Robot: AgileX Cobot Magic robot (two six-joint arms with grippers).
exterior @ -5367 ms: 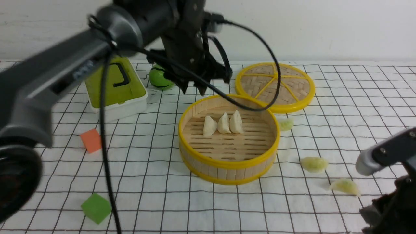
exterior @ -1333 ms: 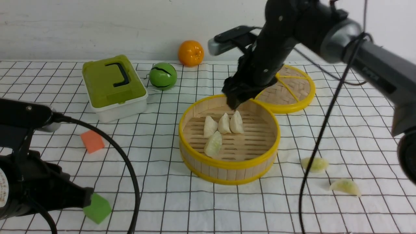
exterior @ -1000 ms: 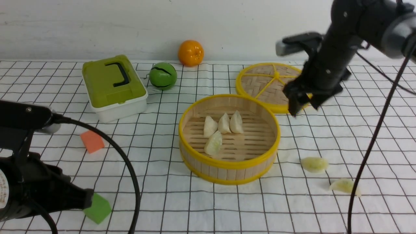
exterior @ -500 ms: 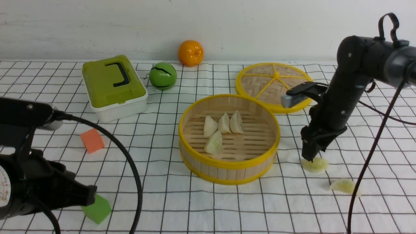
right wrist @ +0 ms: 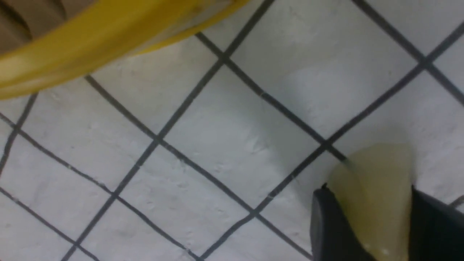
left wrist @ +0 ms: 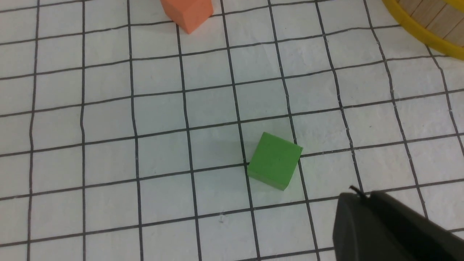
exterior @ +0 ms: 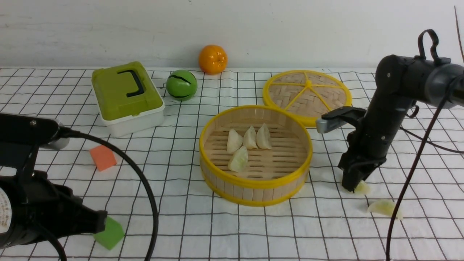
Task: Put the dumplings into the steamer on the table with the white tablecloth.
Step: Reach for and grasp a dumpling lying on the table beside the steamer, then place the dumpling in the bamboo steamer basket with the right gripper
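Our right gripper (exterior: 354,185) points tip-down at the bench (exterior: 417,159). It is closed on a pale green dumpling (right wrist: 373,188), with one finger touching each side. That dumpling lies on the white tablecloth (exterior: 181,224), right of the steamer (exterior: 253,183) and apart from it. A second green dumpling (exterior: 384,207) lies a little nearer and to the right, clear of the gripper. Inside the steamer we see three white dumplings (exterior: 249,137) in a row toward the far side. One greenish dumpling (exterior: 238,160) lies just nearer than them. The lid (exterior: 307,95) lies flat just beyond the steamer, to the right. Our left gripper (exterior: 99,222) sits closed at the near left, close to a green cube (left wrist: 274,160). An orange cube (exterior: 102,157) lies farther back.
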